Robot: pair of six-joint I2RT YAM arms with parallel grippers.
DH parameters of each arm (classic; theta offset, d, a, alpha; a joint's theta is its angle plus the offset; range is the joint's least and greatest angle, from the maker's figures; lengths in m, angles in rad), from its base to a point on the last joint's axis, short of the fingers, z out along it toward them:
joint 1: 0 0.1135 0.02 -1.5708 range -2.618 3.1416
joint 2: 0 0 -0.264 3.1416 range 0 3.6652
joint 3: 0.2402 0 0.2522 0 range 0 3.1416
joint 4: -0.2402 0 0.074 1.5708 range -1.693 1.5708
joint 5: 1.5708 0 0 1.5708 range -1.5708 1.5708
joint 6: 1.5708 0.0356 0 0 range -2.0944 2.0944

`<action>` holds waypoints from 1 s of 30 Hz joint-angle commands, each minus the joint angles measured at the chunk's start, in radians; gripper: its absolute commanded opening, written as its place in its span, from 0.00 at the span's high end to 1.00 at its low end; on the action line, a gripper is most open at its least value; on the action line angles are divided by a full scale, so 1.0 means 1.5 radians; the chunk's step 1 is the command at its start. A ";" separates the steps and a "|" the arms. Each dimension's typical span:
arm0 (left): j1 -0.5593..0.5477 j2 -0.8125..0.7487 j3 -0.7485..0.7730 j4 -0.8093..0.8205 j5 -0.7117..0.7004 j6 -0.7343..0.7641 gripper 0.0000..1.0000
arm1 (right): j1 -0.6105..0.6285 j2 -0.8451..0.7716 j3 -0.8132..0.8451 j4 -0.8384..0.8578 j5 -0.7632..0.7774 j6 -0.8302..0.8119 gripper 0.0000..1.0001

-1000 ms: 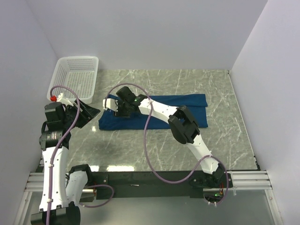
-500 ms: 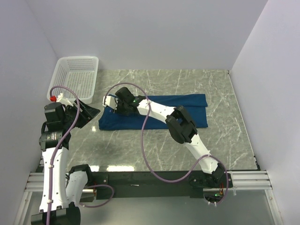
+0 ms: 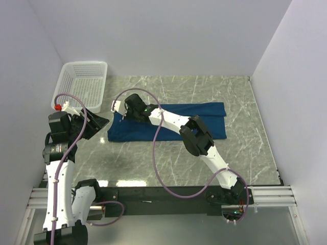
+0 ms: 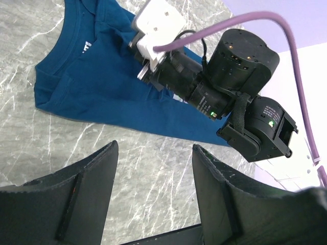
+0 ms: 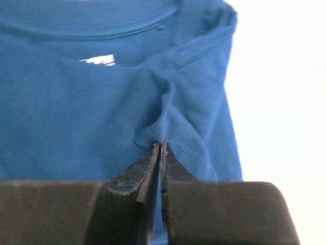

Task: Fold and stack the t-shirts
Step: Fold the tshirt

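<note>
- The t-shirt [image 3: 204, 120] lies mid-table [image 3: 230, 92] as a flat navy strip.
- The right gripper [image 5: 160, 148] has its jaws pressed together on a small raised ridge of cloth just below the collar.
- The pinch looks shallow. For a clean fold, the lift should probably be low and slow so every layer comes along, then travel straight down the strip.
- The strip's long axis runs left to right in the top view. The neckline is at the left end and the hem at the right.
- The left gripper [image 4: 153, 148] hovers off the collar end with its fingers apart, holding nothing, near the white basket [image 3: 84, 76].
</note>
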 commanded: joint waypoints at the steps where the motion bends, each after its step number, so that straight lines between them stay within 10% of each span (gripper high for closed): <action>1: 0.002 0.001 0.010 0.020 0.016 0.005 0.35 | -0.006 0.012 0.040 0.070 0.068 0.022 0.97; 6: 0.003 0.012 0.017 0.019 0.018 0.003 0.35 | -0.006 0.023 0.019 0.225 0.217 0.042 0.79; 10: 0.002 0.016 0.017 0.026 0.022 -0.002 0.35 | -0.009 0.022 -0.008 0.334 0.335 0.031 0.33; 18: 0.002 0.007 0.002 0.030 0.028 -0.008 0.36 | -0.027 -0.034 0.023 0.092 0.117 0.020 0.22; 20: 0.002 0.006 0.000 0.032 0.033 -0.009 0.36 | -0.028 -0.057 0.025 -0.012 -0.036 -0.018 0.32; 24: 0.003 0.003 -0.004 0.034 0.037 -0.008 0.36 | -0.028 -0.057 0.038 -0.085 -0.151 -0.055 0.84; 30: 0.003 0.003 -0.003 0.022 0.034 0.000 0.36 | -0.028 -0.002 0.075 -0.036 -0.068 -0.020 0.92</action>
